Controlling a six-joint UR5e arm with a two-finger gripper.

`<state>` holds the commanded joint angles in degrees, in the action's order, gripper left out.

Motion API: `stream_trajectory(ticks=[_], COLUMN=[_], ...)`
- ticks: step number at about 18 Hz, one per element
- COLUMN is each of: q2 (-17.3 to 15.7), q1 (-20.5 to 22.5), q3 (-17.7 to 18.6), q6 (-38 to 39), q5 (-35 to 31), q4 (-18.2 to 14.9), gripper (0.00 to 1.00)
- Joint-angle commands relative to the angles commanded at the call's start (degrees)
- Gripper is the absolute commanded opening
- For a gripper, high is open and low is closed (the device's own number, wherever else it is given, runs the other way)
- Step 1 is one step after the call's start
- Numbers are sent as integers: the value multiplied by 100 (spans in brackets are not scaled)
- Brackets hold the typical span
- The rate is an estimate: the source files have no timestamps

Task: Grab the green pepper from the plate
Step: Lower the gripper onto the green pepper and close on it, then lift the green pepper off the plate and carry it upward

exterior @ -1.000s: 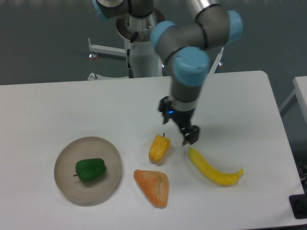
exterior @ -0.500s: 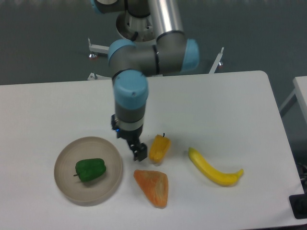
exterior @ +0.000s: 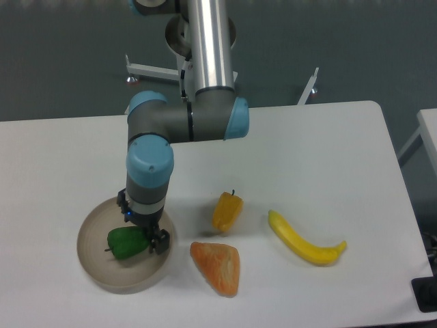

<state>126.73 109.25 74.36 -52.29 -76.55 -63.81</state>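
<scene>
**Tool carried leftward and now being held over the plate**

Since the picture half a second ago, the tool [exterior: 151, 239] is being seen shifted left, away from the yellow-orange pepper [exterior: 227, 211], and is now being held low over the plate [exterior: 95, 270], at the right end of the green pepper [exterior: 127, 242]. None of the items on the counter [exterior: 328, 150] is being shown in a changed place.

The green pepper is being seen lying on its side inside the plate, a little right of the dish's middle, with its short stem pointed left. Its right end is being covered by the tool, of which both dark fingers are being shown spread apart, one of them just beside the pepper's right side. The tool is being held fully open above the pepper, and the pepper is not being gripped.

The plate is being seen on the front left part of the white counter. To its right, an orange wedge-shaped item [exterior: 217, 267] is being shown near the front edge, the yellow-orange pepper behind it, and a banana [exterior: 304, 240] further right, all apart from one another.
</scene>
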Motion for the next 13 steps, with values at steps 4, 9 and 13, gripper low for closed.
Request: stream_trajectory(ticks=[4,9,13], q2=[202,194,-139], q1=[-53,-27,123], q3=[9,-9,44], q6=[-123,-132,-105], q5=[0,35,132], q4=[131,176,106], gripper=[97,13,13])
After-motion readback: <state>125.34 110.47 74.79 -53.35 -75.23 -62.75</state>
